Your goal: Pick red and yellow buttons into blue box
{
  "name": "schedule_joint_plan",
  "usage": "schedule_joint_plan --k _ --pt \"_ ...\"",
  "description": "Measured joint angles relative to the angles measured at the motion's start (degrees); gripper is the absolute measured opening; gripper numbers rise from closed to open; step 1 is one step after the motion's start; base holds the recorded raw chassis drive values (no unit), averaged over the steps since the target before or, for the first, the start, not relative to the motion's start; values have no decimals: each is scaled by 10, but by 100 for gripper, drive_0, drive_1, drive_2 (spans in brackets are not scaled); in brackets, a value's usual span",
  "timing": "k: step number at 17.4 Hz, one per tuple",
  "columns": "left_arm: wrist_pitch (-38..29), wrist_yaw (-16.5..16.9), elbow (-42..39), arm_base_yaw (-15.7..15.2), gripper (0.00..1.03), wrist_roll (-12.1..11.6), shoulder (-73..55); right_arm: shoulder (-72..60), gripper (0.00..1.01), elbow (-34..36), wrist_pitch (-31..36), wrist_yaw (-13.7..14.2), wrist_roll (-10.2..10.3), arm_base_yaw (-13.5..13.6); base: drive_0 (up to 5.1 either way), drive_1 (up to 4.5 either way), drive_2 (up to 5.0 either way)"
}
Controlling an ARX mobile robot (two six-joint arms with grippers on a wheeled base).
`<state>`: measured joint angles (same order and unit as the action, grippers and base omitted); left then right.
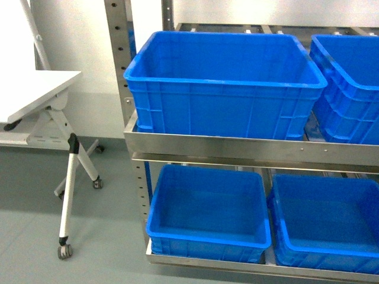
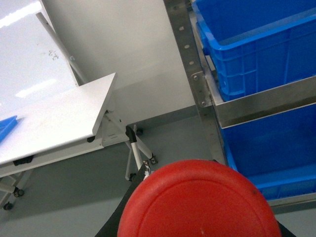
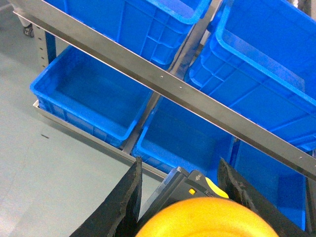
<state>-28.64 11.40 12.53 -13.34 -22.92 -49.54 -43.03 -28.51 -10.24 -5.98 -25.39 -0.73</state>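
Red button (image 2: 197, 202) filling the bottom of the left wrist view, round cap toward the camera, held by the left gripper (image 2: 197, 217); only dark slivers of the fingers (image 2: 129, 197) showing at the cap's edges, jaws closed on the button. Yellow button (image 3: 207, 219) at the bottom of the right wrist view, cap toward the lens, black base with a yellow mark just behind it, clamped between the two black fingers (image 3: 129, 197) of the right gripper (image 3: 185, 197). Neither gripper visible from the head camera.

Blue box (image 1: 225, 89) seated on the upper tier of a steel rack (image 1: 237, 148), deep, ribbed on the outside, thick rim, inside bare. Second crate (image 1: 349, 83) just beside it on the right, partly cut off. Two lower blue bins (image 1: 207, 213) side by side on the bottom tier. White folding table (image 1: 35, 89) to the left of the rack, top level, legs on castors, standing on grey floor (image 1: 35, 236). Corner of something blue (image 2: 7, 126) lying on that table in the left wrist view.
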Motion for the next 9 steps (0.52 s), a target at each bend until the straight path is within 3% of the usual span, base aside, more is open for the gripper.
schedule_joint_plan --k 9 --pt "0 0 0 0 25 0 1 0 39 0 1 0 0 0 480 -235 -235"
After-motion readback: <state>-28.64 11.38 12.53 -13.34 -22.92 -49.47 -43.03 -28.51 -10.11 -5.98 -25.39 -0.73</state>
